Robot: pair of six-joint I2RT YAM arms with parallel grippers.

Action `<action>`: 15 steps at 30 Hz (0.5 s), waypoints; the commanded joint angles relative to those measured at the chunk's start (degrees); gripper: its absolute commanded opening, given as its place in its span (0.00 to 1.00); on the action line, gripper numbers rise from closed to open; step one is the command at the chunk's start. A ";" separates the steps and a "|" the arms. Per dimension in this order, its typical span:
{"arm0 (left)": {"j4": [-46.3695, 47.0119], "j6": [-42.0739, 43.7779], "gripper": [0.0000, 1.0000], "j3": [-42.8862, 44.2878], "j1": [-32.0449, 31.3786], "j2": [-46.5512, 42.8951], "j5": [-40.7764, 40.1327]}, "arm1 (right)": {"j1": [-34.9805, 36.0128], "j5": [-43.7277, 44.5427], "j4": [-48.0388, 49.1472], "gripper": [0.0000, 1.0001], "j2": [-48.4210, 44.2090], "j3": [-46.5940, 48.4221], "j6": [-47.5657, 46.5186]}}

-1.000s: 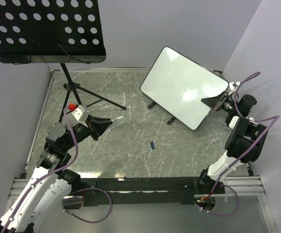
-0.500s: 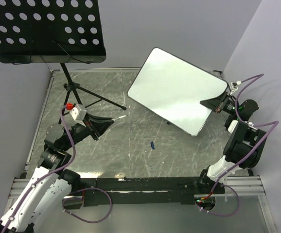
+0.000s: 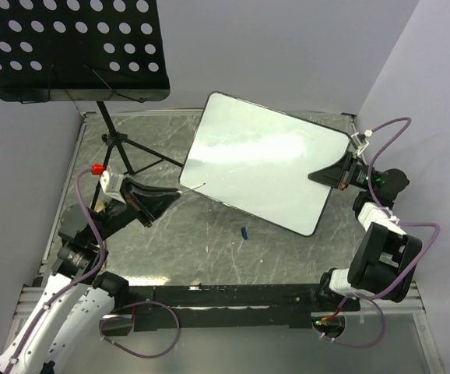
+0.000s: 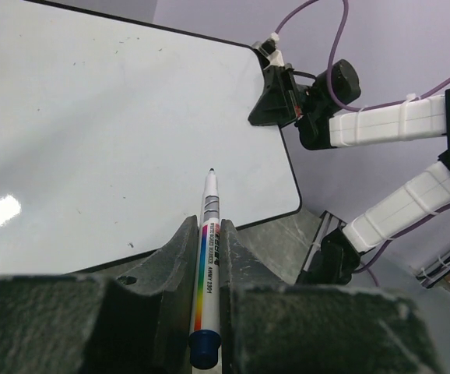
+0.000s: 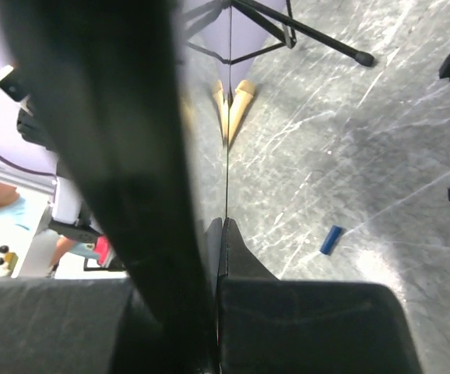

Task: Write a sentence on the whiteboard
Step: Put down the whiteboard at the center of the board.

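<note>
Clamping the whiteboard (image 3: 256, 164) at its edge is right pincer (image 3: 316, 176); left pincer (image 3: 176, 196) pinches marker (image 4: 209, 204).

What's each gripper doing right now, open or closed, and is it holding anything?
Left gripper: closed, fingers holding the marker.
Right gripper: closed, fingers holding the edge of the whiteboard.

You are looking at a black perforated music-stand tray (image 3: 69, 47) hanging over the far-left corner, with its thin tripod (image 3: 116, 140) spreading its legs on the grey, scratched bench (image 3: 209, 226). A small blue cap (image 3: 244, 232) is lying on the bench near the middle, well apart from the tripod. In the left wrist view a white marker (image 4: 207, 257) is pointing away from the camera, showing a rainbow stripe and a dark blue end.
</note>
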 commanded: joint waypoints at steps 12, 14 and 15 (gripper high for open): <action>-4.65 -2.55 0.01 10.30 0.28 1.98 1.67 | 2.58 -3.40 20.96 0.00 4.39 22.87 16.66; -5.09 -2.63 0.01 10.66 0.28 2.16 1.50 | 2.23 -3.57 20.96 0.00 5.35 24.01 16.84; -5.01 -2.81 0.01 10.75 0.28 2.42 1.58 | 2.23 -3.66 20.96 0.00 5.62 24.54 16.58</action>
